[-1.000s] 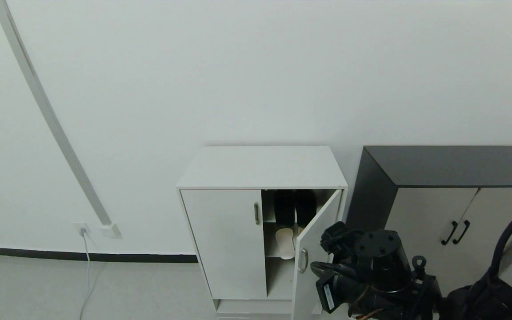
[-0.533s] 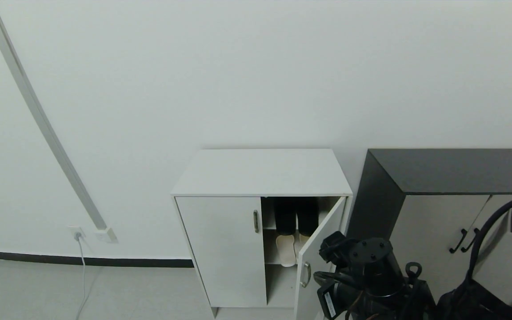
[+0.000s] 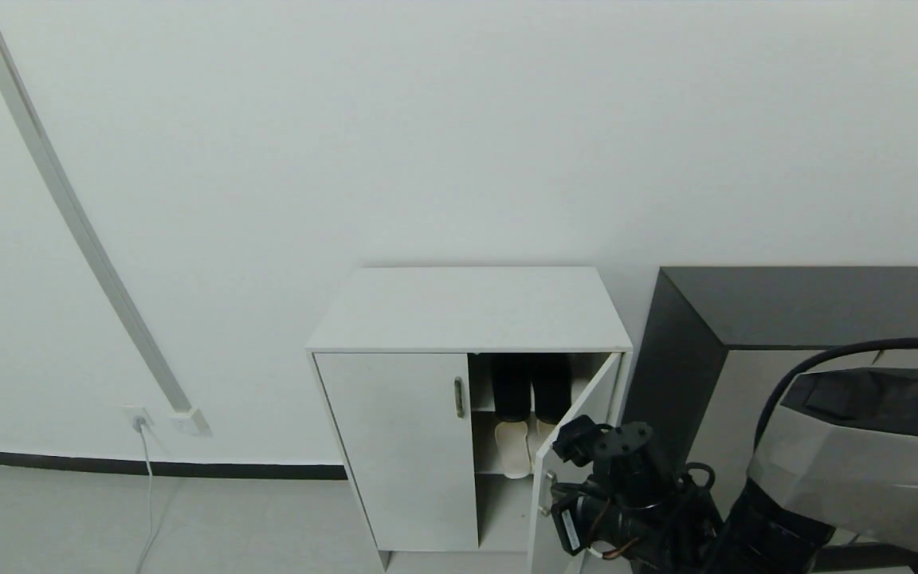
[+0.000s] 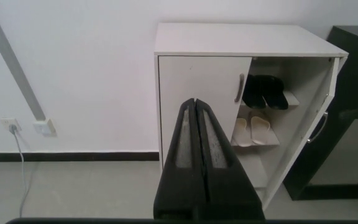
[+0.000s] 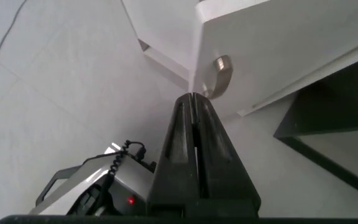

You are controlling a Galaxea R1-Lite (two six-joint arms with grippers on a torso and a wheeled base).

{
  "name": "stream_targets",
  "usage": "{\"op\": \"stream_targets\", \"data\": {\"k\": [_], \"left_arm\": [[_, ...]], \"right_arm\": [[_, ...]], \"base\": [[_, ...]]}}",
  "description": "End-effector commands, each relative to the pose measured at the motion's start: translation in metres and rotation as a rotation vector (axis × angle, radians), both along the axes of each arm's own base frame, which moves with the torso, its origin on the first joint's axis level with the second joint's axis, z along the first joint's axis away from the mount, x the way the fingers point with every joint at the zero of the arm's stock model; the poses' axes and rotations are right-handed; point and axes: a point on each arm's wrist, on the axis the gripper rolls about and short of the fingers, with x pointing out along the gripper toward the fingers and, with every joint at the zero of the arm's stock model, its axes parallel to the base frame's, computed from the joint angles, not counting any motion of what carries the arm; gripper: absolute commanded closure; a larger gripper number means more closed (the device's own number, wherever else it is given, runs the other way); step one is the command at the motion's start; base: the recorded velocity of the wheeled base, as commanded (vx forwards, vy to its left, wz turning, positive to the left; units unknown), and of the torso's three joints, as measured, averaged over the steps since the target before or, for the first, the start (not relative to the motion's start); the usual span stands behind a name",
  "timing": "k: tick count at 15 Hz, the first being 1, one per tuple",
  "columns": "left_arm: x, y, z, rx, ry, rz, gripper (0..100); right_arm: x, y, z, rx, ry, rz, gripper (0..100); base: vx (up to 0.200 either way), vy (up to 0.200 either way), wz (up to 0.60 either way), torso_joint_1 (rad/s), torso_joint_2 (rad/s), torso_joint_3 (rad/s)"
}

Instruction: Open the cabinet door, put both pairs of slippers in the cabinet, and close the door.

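cabinet [image 3: 467, 307] stood against wall. its right door [image 3: 586, 399] was partly open, left door shut. black slippers [image 3: 531, 387] lay on upper shelf, pale slippers [image 3: 513, 446] on shelf below, both pairs inside. right hand [image 5: 193, 96]: fingers pressed together, holding nothing, tips just beside door handle [image 5: 221, 74]; contact could not be told. left hand [image 4: 195, 102]: fingers pressed together, empty, well apart from cabinet, facing its front.

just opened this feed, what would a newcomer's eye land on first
The white cabinet against the wall, its right door ajar. Inside, black slippers sit on the upper shelf with white slippers on the shelf below. The shut right gripper is close by the door's handle.
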Motion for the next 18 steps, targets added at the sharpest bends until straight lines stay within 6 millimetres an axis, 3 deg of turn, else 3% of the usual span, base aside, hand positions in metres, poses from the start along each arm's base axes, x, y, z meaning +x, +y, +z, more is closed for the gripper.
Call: {"op": "stream_targets", "data": {"k": [1,6,11,12,16,18], "left_arm": [[0.000,0.000,0.000,0.000,0.002,0.001,100],[0.000,0.000,0.000,0.000,0.002,0.001,100],[0.000,0.000,0.000,0.000,0.000,0.001,100],[0.000,0.000,0.000,0.000,0.000,0.001,100],[0.000,0.000,0.000,0.002,0.002,0.001,100],[0.000,0.000,0.000,0.002,0.002,0.001,100]], "right_arm": [[0.019,0.010,-0.018,-0.002,-0.002,-0.018,100],[0.058,0.030,-0.017,0.071,-0.089,-0.054,100],[0.064,0.027,-0.010,0.102,-0.118,-0.074,100],[0.056,0.021,-0.003,0.119,-0.132,-0.072,100],[-0.017,-0.009,0.020,0.057,-0.057,0.000,100],[-0.030,-0.017,0.020,0.044,-0.035,0.009,100]], "base": [[0.000,0.000,0.00,0.000,0.00,0.000],[0.000,0.000,0.00,0.000,0.00,0.000],[0.000,0.000,0.00,0.000,0.00,0.000],[0.000,0.000,0.00,0.000,0.00,0.000],[0.100,0.000,0.00,0.001,0.00,0.000],[0.200,0.000,0.00,-0.010,0.00,0.007]]}}
